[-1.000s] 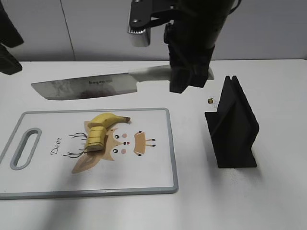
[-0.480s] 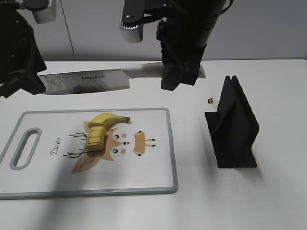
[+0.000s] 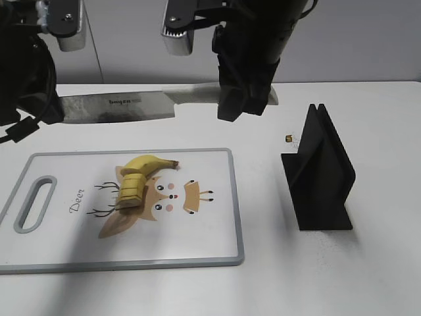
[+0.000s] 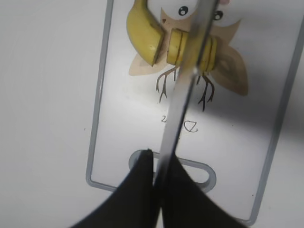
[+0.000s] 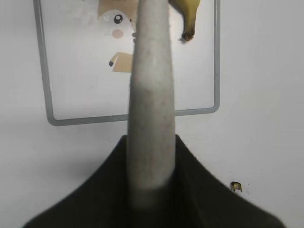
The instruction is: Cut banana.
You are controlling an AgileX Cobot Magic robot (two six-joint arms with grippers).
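A yellow banana (image 3: 146, 164) lies on the white cutting board (image 3: 197, 243), with cut slices (image 3: 130, 191) at its left end. My right gripper (image 3: 240, 99) is shut on the pale handle of a large knife (image 3: 125, 107) and holds it level above the board's far edge. My left gripper (image 3: 39, 112) is at the blade's tip. In the left wrist view its fingers (image 4: 142, 190) close on the blade (image 4: 183, 99), with banana (image 4: 142, 33) and slices (image 4: 178, 45) below. The right wrist view shows the handle (image 5: 151, 95) between the jaws, over the board (image 5: 47, 85).
A black knife stand (image 3: 319, 174) is on the table right of the board. A small brown scrap (image 3: 289, 138) lies beside it, and also shows in the right wrist view (image 5: 235, 186). The board has a grey rim and a handle slot (image 3: 34, 204) at its left.
The left arm has come in from the left to the blade's tip. The right gripper has carried the knife a little to the left.
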